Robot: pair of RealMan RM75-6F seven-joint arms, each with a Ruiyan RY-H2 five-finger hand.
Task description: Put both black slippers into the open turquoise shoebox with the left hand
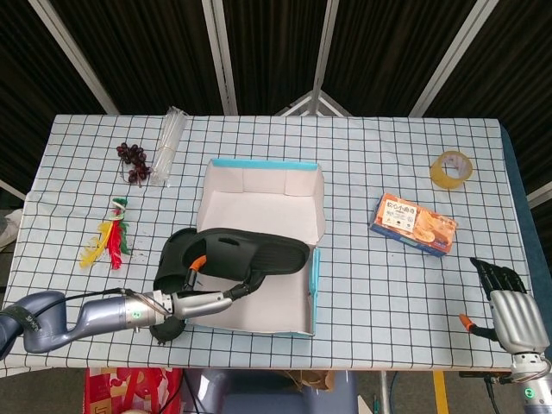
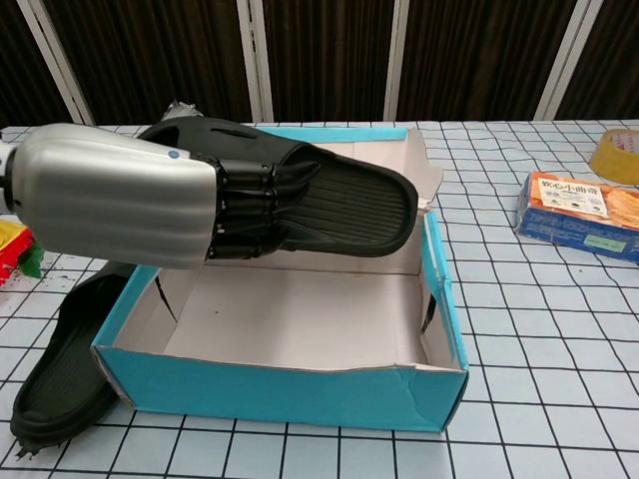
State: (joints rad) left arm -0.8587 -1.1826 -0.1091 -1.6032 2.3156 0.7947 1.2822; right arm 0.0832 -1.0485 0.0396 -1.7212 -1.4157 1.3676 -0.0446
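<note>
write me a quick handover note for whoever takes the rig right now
Left hand: holds one black slipper above the open shoebox, toe towards the box's right wall, not yet set down.
Right hand: at the near right table edge, holding nothing.
Second slipper: on the table against the box's left side.
Done: nothing is in the box yet.
Left: lower and release this slipper, then pick up and box the second one.

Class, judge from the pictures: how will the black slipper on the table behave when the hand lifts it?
The slipper on the table looks like moulded foam, so probably light. Its twin, held by the left hand, juts out without drooping, suggesting stiffness. The ribbed sole likely resists slipping.
</note>
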